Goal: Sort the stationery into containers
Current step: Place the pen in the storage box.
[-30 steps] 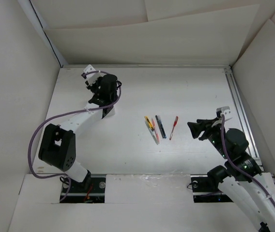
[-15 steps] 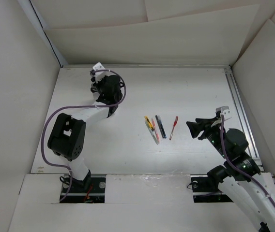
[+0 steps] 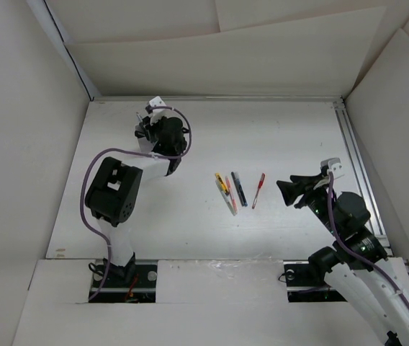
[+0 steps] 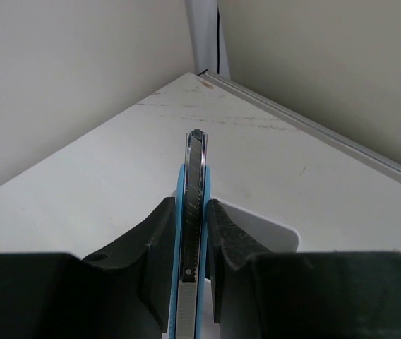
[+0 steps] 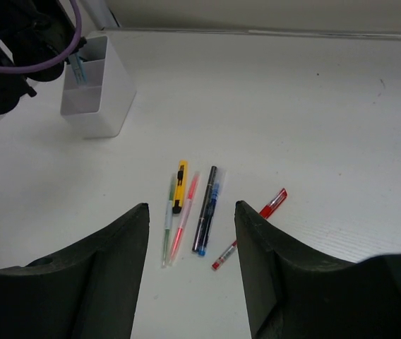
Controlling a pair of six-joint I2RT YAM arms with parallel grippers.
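Blue-cased cutter [image 4: 194, 183] sat pinched by its thin sides in your left gripper [image 4: 190, 212], tip aimed into the white container [image 4: 274, 229] near the table's [image 3: 190, 231] far-left corner. That narrow hold probably let it slide in lengthwise. Your right gripper [image 3: 285, 192] hung spread and empty beside the pens [image 5: 206, 208] mid-table, likely staged for the next pick.

One box [image 5: 96, 106], with three compartments; two cutters, a yellow cutter [image 5: 180, 185] and a blue cutter [image 4: 193, 212]; five pens, namely a green pen [image 5: 167, 227], a pink pen [image 5: 185, 212], a dark pen [image 5: 207, 208], a blue pen and a red pen [image 5: 251, 227]; seven stationery items altogether; two arms, the left arm [image 3: 118, 194] and the right arm [image 3: 348, 216]; one table [image 3: 190, 231].
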